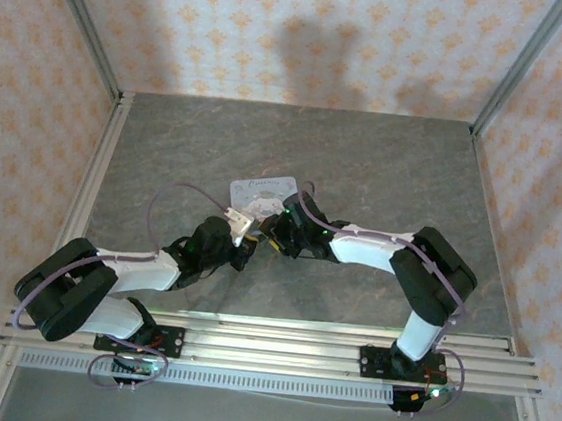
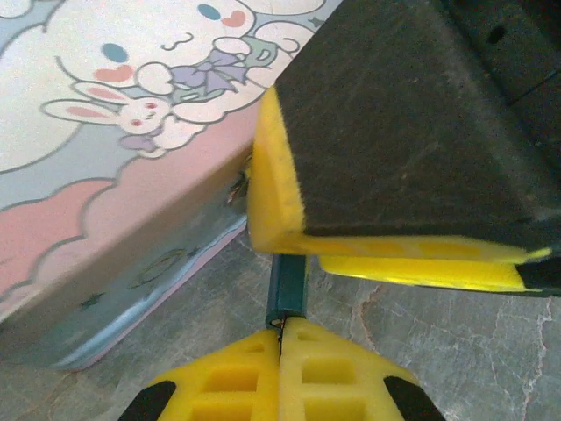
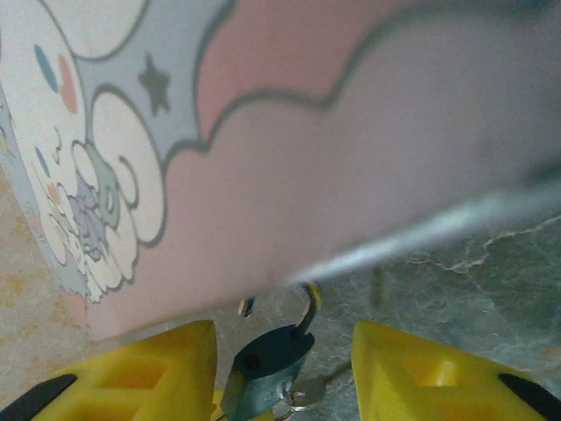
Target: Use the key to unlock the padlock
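Padlock [image 2: 286, 289] pinched in left gripper [image 2: 282, 329] beside tin [image 2: 105, 219].

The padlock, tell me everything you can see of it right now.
The padlock is a tiny teal block that looks like painted metal. A thin silvery shackle rises toward the cartoon tin, which hides its arch, so locked or open is unclear. A small silvery ring sits at its base. It sits between the fingers of the open right gripper; the left gripper, shut, meets its lower end.
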`<control>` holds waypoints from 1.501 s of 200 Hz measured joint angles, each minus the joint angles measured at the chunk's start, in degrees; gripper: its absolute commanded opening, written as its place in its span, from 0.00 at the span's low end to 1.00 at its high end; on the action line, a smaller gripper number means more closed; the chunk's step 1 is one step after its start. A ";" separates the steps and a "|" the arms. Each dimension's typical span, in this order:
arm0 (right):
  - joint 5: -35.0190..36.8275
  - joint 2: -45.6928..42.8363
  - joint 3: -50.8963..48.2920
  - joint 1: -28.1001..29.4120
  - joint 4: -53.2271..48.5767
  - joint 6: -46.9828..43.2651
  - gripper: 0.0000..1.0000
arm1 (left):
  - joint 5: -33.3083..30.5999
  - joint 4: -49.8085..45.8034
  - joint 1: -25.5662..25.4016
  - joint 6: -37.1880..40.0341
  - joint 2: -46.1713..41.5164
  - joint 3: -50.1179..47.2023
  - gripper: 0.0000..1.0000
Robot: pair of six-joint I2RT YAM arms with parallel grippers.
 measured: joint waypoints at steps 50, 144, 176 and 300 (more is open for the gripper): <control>-0.07 0.96 1.01 0.17 0.33 1.09 0.25 | 0.20 0.33 0.04 0.00 0.33 0.00 0.00; 0.15 1.01 1.20 0.17 -0.33 1.44 0.00 | 0.20 0.02 0.04 0.44 0.33 -0.02 0.00; 0.17 0.94 1.14 0.20 0.11 1.51 0.00 | 0.20 -1.11 0.04 0.44 -0.92 -0.02 0.06; 3.32 -6.40 -1.09 -3.19 -1.68 -4.00 0.00 | 1.95 -17.35 0.00 -4.70 -20.13 0.31 0.37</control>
